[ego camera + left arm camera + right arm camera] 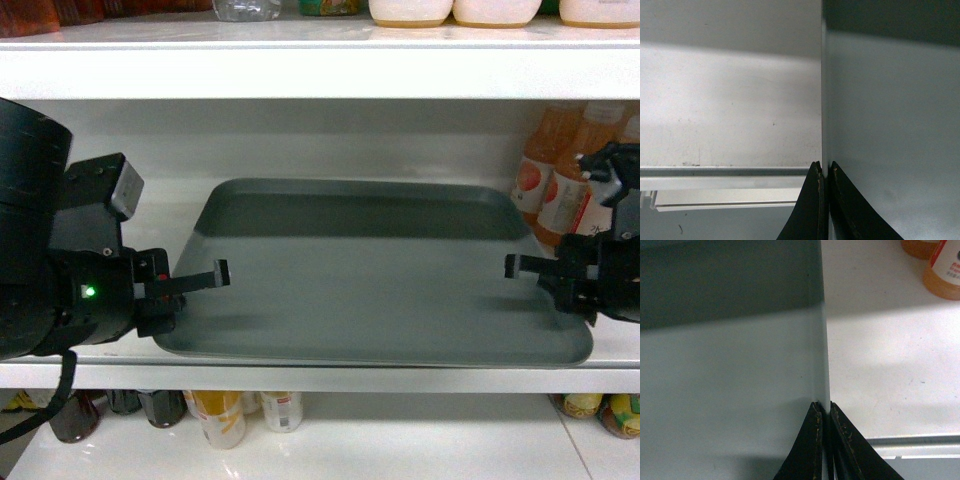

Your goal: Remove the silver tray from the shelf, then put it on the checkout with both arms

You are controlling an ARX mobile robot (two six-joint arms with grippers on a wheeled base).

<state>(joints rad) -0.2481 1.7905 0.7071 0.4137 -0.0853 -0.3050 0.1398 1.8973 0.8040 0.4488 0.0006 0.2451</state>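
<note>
The silver tray (370, 275) is held just above the white shelf (320, 372), filling most of the board, with its front edge close to the shelf's front lip. It looks grey-green and has a low rim all the way round. The left gripper (205, 278) is at the tray's left side, and in the left wrist view (825, 172) its two thin black fingers are pinched tight on the tray's rim (824, 100). The right gripper (525, 268) is at the tray's right side, and in the right wrist view (823, 410) its fingers are squeezed onto the rim there too. So both arms hold the tray, one on each side. A small green light (90, 292) glows on the left arm. Orange drink bottles (560, 175) stand on the shelf just to the right of the tray, behind the right gripper. More bottles and jars (240, 412) stand on the shelf below. White tubs (490, 10) sit on the shelf above.
</note>
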